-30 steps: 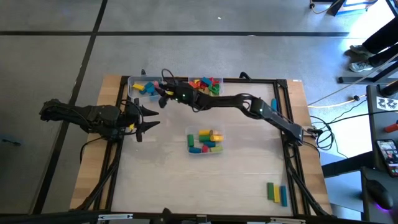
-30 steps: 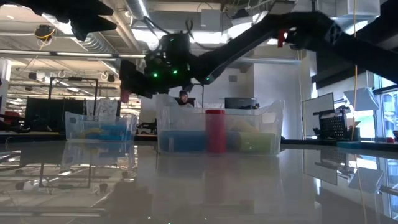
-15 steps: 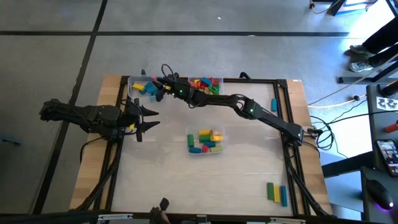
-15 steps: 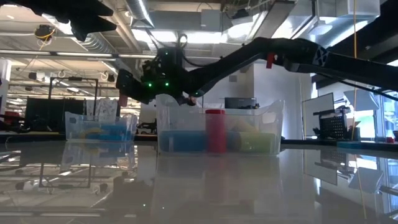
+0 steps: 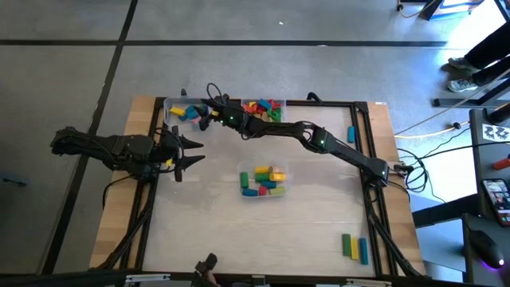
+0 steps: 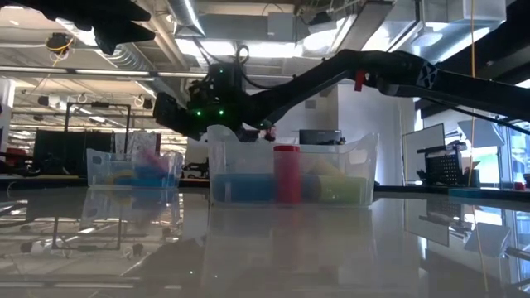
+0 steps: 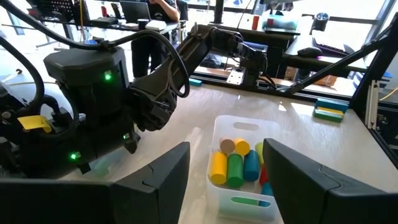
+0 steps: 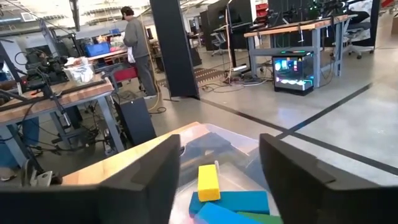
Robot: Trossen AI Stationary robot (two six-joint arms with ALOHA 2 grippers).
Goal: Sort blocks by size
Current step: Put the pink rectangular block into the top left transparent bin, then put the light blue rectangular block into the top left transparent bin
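High: three clear tubs on the worktop (image 5: 207,231). Far-left tub (image 5: 170,105) has blue/yellow blocks (image 5: 188,113), far-middle tub (image 5: 280,104) red/green/orange ones, centre tub (image 5: 245,191) a mixed lot. Three loose blocks near the right front corner. Right hand (image 5: 205,112) over far-left tub; left hand (image 5: 194,151) parked left, empty, half open.
Low: pink block (image 6: 150,157) in far-left tub.
Left wrist: centre tub holds cylinders, mostly lying down.
Right wrist: fingers (image 8: 149,180) parted, holding nothing, yellow and blue blocks below.
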